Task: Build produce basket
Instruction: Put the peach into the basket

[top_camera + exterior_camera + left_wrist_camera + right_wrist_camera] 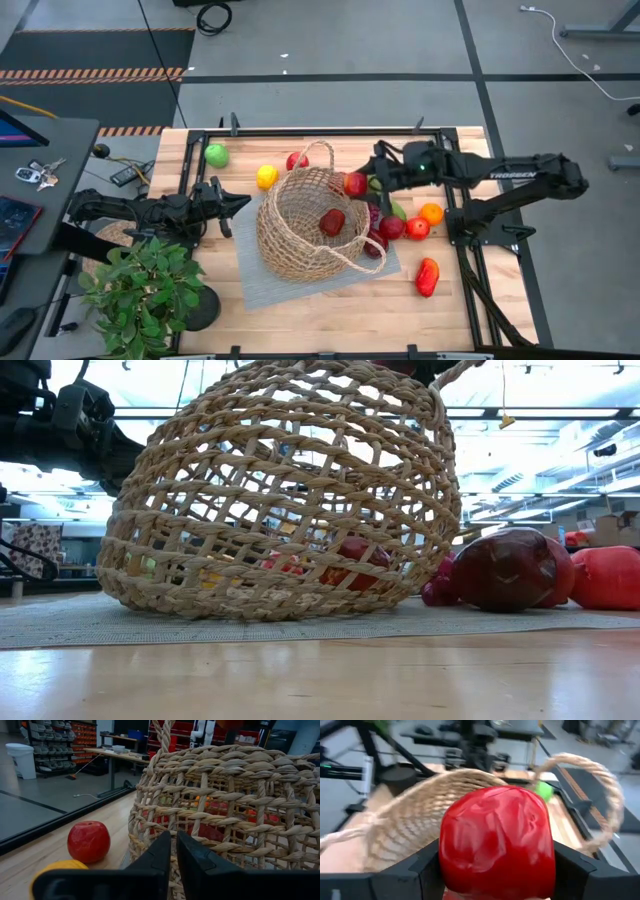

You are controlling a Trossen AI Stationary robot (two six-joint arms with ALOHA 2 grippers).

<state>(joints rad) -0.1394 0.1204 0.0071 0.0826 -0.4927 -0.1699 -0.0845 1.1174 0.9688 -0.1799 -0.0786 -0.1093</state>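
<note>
Woven tan wicker, the basket (310, 225) sits on the grey mat (255, 280) at the table's middle in the high view, one red fruit (332, 222) inside. The right gripper (362, 183) holds a red apple (355, 184) at the basket's right rim; the left gripper (240, 201) waits left of it, fingers closed and empty. More produce (405, 228) lies right of the basket.

Low view: the basket (280, 500) fills the frame, a dark red fruit (510, 568) beside it.

Left wrist view: closed fingers (155, 857) near the basket wall (225, 805); a red apple (88, 841) rests nearby.

Right wrist view: the fingers (427, 862) clamp the red apple (497, 842).
</note>
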